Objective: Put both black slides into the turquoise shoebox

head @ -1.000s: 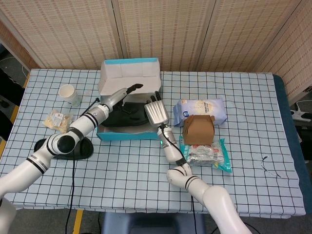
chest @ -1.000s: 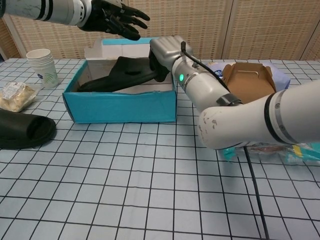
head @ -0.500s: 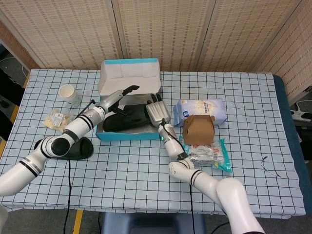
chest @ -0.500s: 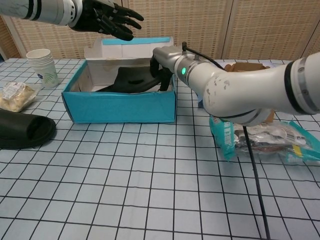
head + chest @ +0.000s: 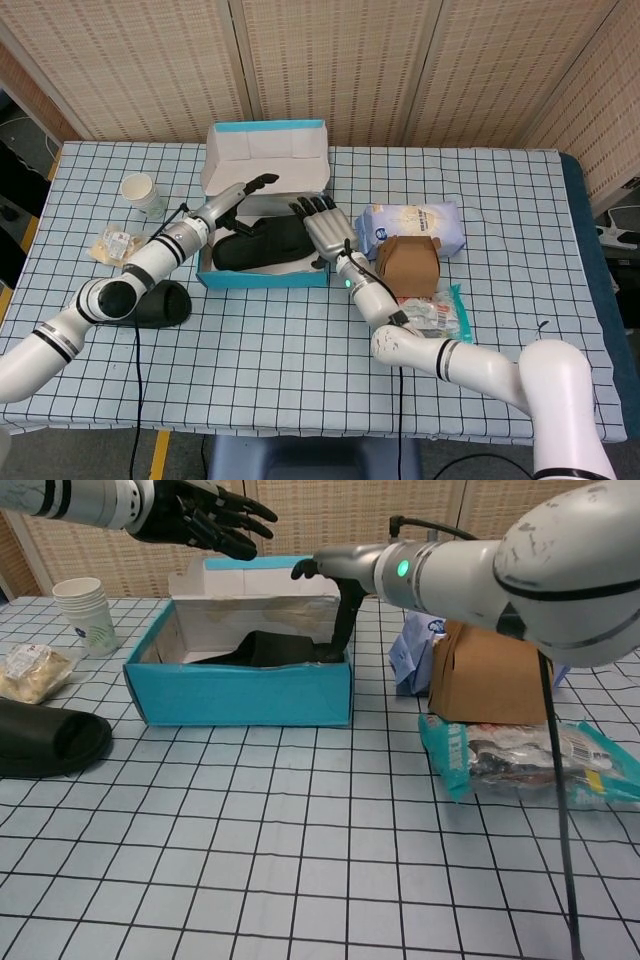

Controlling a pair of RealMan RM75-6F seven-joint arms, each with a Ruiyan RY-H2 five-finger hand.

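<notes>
Head view: 2 black slides – 1 in shoebox (image 5: 262, 277), 1 (image 5: 160, 305) on table; both hands (image 5: 322, 228) (image 5: 240, 190) spread, empty.

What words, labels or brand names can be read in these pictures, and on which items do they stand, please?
None can be read.
Paper cup: a small green and blue mark, too small to read.
Blue-and-white bag: printing, too blurred to read.
Turquoise snack packet: printing, blurred.
Small wrapped snack: no legible label.
Turquoise shoebox and brown carton: no text visible.
</notes>
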